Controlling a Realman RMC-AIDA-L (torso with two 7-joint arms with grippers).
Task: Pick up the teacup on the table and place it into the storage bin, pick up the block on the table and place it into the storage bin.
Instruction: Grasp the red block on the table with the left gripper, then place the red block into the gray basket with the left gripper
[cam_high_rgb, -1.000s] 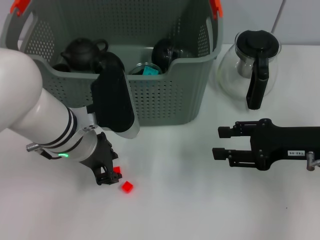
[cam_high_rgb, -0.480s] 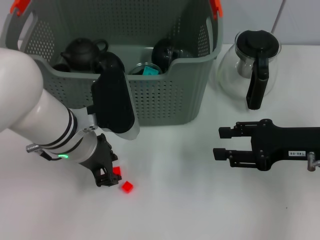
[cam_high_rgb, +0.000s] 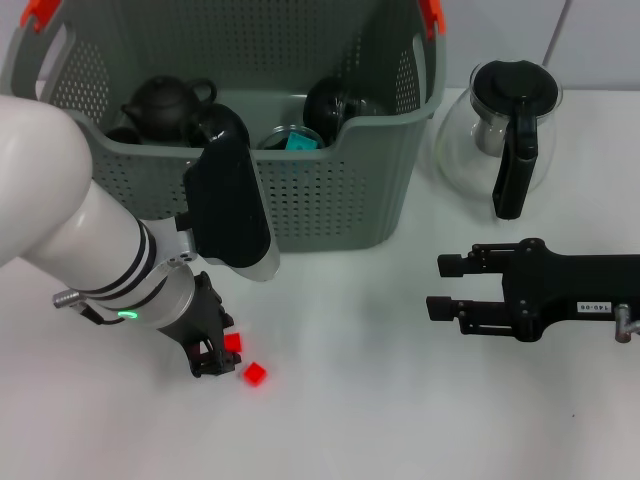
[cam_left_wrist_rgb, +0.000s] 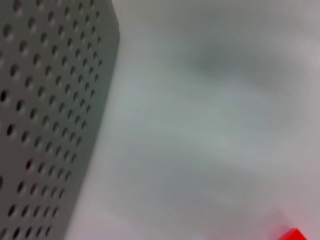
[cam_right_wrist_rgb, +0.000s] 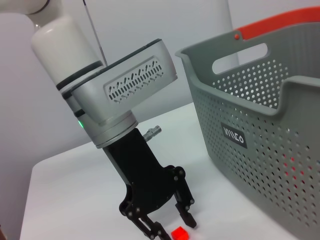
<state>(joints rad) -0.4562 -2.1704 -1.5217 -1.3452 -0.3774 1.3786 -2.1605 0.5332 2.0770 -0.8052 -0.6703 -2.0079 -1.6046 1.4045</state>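
In the head view the left gripper (cam_high_rgb: 218, 357) hung low over the table (cam_high_rgb: 380, 420) with fingers spread about one red block (cam_high_rgb: 232, 343), a second block (cam_high_rgb: 254, 374) just beside, the bin (cam_high_rgb: 330, 190) behind and the right gripper (cam_high_rgb: 440, 285) parked open, while the left wrist view caught only the bin wall (cam_left_wrist_rgb: 45, 110) and a block's corner (cam_left_wrist_rgb: 295, 235), and the right wrist view showed those fingers (cam_right_wrist_rgb: 187, 216) parted for a grasp, nothing clenched yet.

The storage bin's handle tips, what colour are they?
Orange, on the grey perforated storage bin; the handle tip shows best in the right wrist view.
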